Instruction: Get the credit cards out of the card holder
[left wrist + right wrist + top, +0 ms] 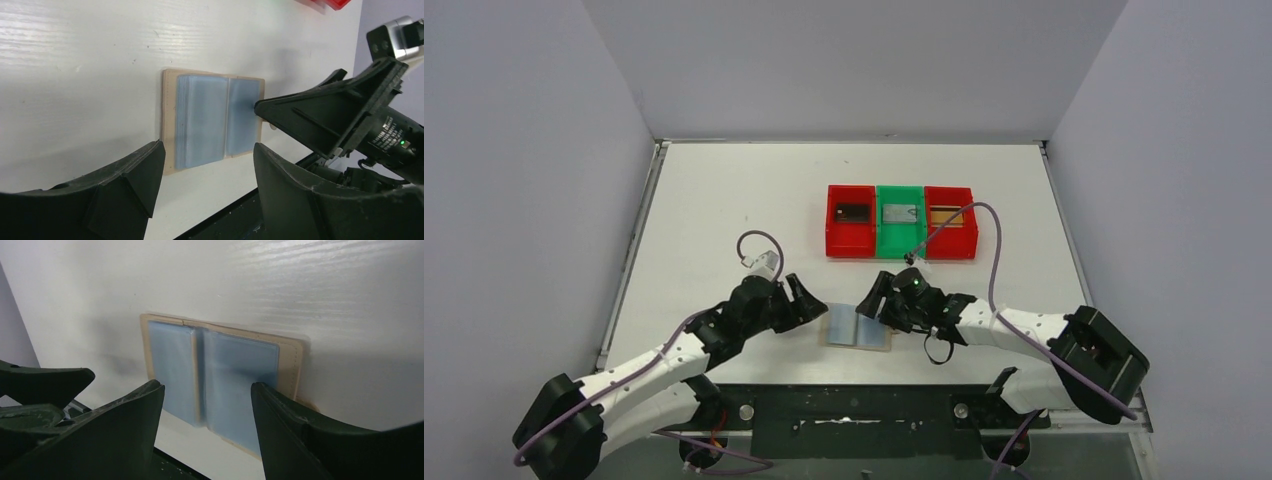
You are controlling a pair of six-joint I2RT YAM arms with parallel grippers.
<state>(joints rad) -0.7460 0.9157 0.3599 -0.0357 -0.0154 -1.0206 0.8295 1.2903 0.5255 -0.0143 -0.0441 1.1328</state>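
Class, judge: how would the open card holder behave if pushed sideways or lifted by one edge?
Lying thin and flat, the card holder probably slides across the smooth table, not tipping. Its centre fold suggests one half would sag if lifted by an edge. Glossy sleeves may be slippery.

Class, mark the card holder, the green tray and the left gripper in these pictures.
card holder (200,120), left wrist view, on its left blue inner panel.
green tray (900,251), top external view, on its near wall.
left gripper (207,150), left wrist view, midway between its fingertips.

Seemingly no legible text anywhere
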